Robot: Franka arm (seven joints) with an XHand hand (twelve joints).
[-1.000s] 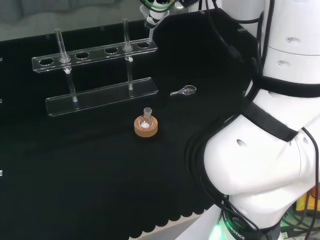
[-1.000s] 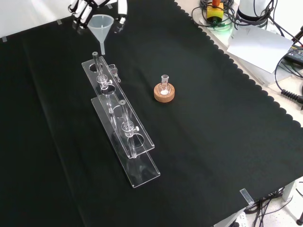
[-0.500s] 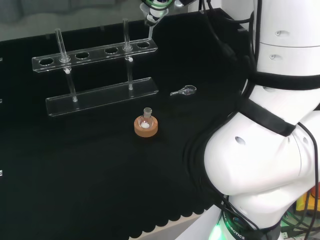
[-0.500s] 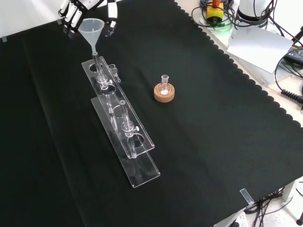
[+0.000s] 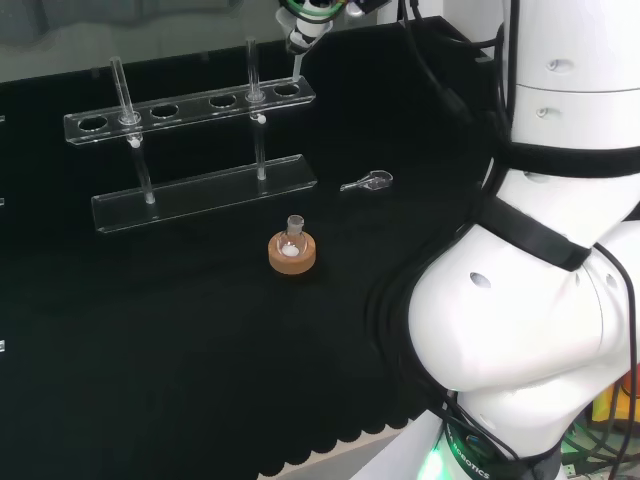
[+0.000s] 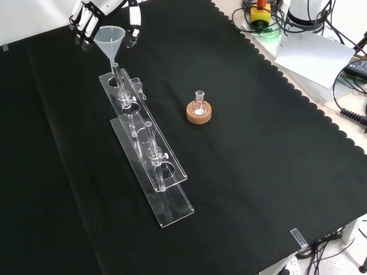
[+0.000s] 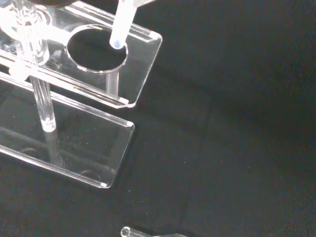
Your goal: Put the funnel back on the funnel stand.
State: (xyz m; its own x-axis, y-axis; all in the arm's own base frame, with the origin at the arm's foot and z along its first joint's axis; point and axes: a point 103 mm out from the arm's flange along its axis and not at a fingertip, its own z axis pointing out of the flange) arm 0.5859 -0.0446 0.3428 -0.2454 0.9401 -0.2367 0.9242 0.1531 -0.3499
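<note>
Here, head view, top centre: the hand (image 5: pixel 318 10) carries the funnel (image 5: pixel 297 52) over the funnel stand (image 5: pixel 190 108)'s right end hole. Front view, upper left: fingers (image 6: pixel 85 23) curl round the funnel's cone, long axis near vertical, spout down. Wrist view: the spout tip hangs over the hole's rim; lowered off-centre, it could catch the acrylic.

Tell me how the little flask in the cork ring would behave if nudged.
The flask looks small and light, so it would probably shift easily. Its round bottom sits in the cork ring, which likely keeps it from rolling. It looks like thin clear glass, probably fragile.
</note>
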